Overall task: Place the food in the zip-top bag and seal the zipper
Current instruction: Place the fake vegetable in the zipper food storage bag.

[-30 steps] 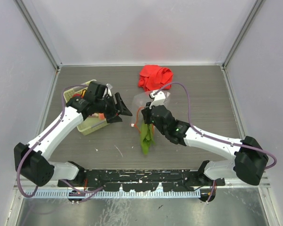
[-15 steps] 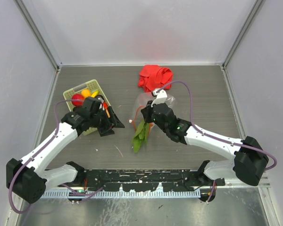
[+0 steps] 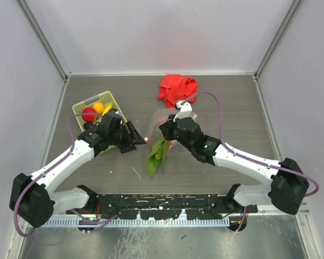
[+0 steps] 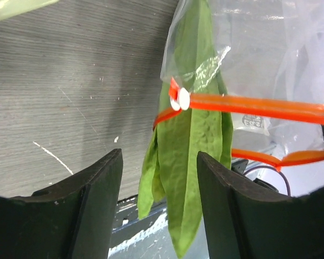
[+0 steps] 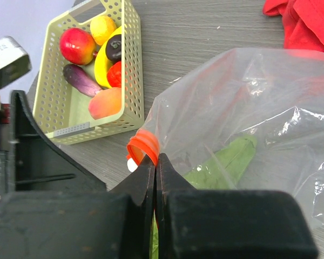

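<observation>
grey wood-grain surface (image 3: 232, 108), white walls. the bagging step is in hand: the right fingers (image 5: 155, 172) are pinched shut on the thin orange zipper (image 4: 259, 105), holding up the crinkly clear zip-top bag (image 5: 259, 108). flat green pods (image 4: 191, 140) hang half out of its mouth. the left fingers (image 3: 139, 138) stand apart, empty, just beside. next, i'd judge, the pods need nudging in. glossy food (image 5: 105, 102) waits in the slotted basket (image 5: 130, 65).

Top view. Basket (image 3: 92, 100) sits left of centre on the tabletop (image 3: 232, 108), with food (image 3: 97, 110) inside it. Cloth (image 3: 176, 89) lies at upper centre, behind the zip-top bag (image 3: 161, 117). The bag is at centre, between the claws. Left claw (image 3: 137, 135) is just left of its mouth; right claw (image 3: 163, 130) is on the zipper (image 4: 259, 106). Pod (image 3: 155, 155) is half inside and half out of the mouth, toward the lower frame.
</observation>
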`<action>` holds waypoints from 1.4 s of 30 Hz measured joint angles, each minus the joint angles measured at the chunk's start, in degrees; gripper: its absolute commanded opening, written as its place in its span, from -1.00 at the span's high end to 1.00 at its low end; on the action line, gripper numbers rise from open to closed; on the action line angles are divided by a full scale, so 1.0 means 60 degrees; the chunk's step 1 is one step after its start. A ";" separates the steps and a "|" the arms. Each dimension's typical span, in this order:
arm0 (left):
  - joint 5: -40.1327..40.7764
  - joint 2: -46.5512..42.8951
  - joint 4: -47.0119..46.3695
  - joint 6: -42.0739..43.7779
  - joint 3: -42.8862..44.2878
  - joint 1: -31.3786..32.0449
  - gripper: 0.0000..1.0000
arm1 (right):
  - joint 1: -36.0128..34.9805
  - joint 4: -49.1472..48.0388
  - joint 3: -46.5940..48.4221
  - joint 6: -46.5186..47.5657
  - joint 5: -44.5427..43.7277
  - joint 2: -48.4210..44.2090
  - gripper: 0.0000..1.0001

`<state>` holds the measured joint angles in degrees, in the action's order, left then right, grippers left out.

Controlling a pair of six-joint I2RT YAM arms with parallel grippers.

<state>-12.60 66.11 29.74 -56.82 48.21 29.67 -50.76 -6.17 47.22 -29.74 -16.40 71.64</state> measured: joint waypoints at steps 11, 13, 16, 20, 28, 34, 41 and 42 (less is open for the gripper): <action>0.0831 0.0678 -0.1337 -0.0120 -0.0153 0.0430 -0.07 | 0.0000 0.0007 0.0146 -0.0193 0.0299 0.0000 0.99; 0.0954 0.0721 -0.1570 -0.0146 -0.0251 0.0594 -0.03 | 0.0000 0.0004 0.0171 -0.0222 0.0339 0.0000 0.99; 0.1158 0.0849 -0.1902 -0.0175 -0.0437 0.0790 -0.02 | 0.0000 0.0007 0.0182 -0.0266 0.0386 0.0000 0.99; 0.1490 0.0958 -0.2280 -0.0244 -0.0739 0.1002 0.00 | 0.0000 0.0011 0.0182 -0.0291 0.0419 0.0000 0.99; 0.2299 0.0386 -0.3133 -0.0466 -0.1563 0.1741 -0.10 | 0.0000 0.0036 0.0182 -0.0310 0.0426 -0.0015 0.99; 0.2900 -0.0208 -0.3490 -0.0616 -0.2025 0.2222 -0.07 | 0.0022 0.0026 0.0182 -0.0321 0.0430 -0.0149 0.99; 0.3424 0.0390 -0.3825 -0.0732 -0.2018 0.2240 0.08 | 0.0025 0.0026 0.0182 -0.0324 0.0510 -0.0153 0.99; 0.3548 0.0455 -0.3876 -0.0743 -0.2018 0.2240 0.10 | 0.0029 0.0026 0.0182 -0.0324 0.0514 -0.0153 0.99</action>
<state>8.69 68.84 6.48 -61.28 36.10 43.11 -50.59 -6.02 48.31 -31.68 -13.32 70.72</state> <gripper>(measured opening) 0.480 0.053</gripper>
